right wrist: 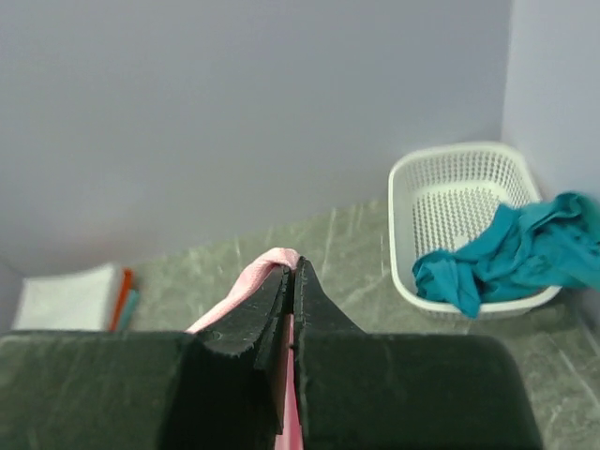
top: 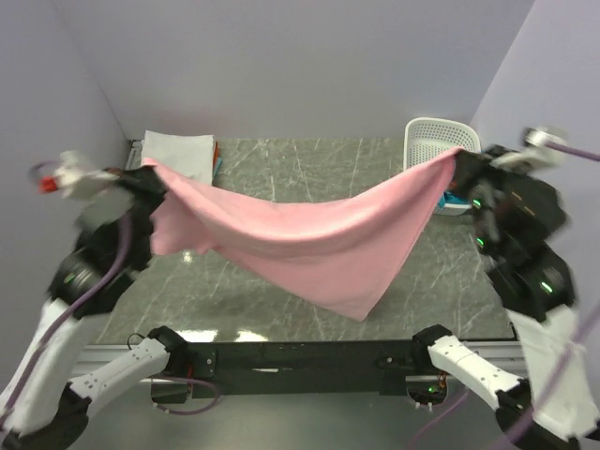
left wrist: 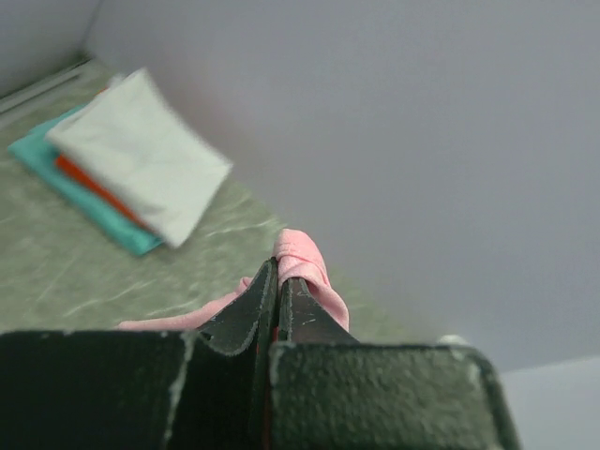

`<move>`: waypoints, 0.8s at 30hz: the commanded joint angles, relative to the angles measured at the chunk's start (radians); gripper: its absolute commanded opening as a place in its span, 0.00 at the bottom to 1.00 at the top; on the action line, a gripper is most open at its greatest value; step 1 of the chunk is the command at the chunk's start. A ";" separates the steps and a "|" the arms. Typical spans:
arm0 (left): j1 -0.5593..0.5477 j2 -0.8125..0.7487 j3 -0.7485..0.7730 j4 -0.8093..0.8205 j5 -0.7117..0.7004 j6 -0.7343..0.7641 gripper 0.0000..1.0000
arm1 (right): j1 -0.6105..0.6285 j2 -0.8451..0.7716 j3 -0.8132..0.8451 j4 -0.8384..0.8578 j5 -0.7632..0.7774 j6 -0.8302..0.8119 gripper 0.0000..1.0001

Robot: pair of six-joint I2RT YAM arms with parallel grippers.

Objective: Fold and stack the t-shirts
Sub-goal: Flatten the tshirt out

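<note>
Black fingertips fill the bottom of each wrist view, and both pairs are seen pressed together on cloth: the left gripper [left wrist: 277,281] is clamped on a bunched end of the pink t-shirt [left wrist: 302,261], and the right gripper [right wrist: 292,279] is clamped on its other end. In the overhead view the shirt is shown strung between the two arms above the table [top: 281,159], sagging across the middle of the frame with one corner hanging toward the lower centre. Whether that corner touches the surface cannot be told. At the upper left of that view a folded stack is set by the back wall, with a white t-shirt [left wrist: 141,150] on top, an orange-red t-shirt [left wrist: 94,189] beneath it and a teal layer [left wrist: 42,157] at the bottom. At the upper right a white basket [right wrist: 459,192] is seen, with a crumpled teal garment [right wrist: 511,258] draped over its rim. Only a small pinch of fabric is held at each end, so a slip is judged likely if the arms are drawn further apart. If the shirt is lowered unevenly, the hanging corner could be tucked underneath and a crooked fold produced. The stack could also be disturbed if the left end is swung toward it.
</note>
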 commanded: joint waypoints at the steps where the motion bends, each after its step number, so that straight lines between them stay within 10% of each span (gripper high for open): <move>1: 0.082 0.249 -0.092 -0.096 -0.004 -0.094 0.01 | -0.157 0.199 -0.158 0.083 -0.258 0.048 0.00; 5: 0.337 0.488 -0.173 -0.012 0.384 -0.055 0.20 | -0.292 0.483 -0.191 0.165 -0.393 0.058 0.02; 6: 0.360 0.583 -0.167 -0.018 0.423 -0.047 0.38 | -0.295 0.604 -0.151 0.168 -0.393 0.053 0.09; 8: 0.361 0.681 -0.134 -0.026 0.415 -0.034 0.97 | -0.296 0.745 -0.078 0.098 -0.374 0.048 0.62; 10: 0.369 0.717 -0.112 -0.027 0.418 -0.024 1.00 | -0.296 0.792 -0.001 0.076 -0.379 0.044 0.83; 24: 0.417 0.426 -0.553 -0.053 0.513 -0.146 0.99 | -0.237 0.398 -0.409 0.220 -0.498 0.171 0.91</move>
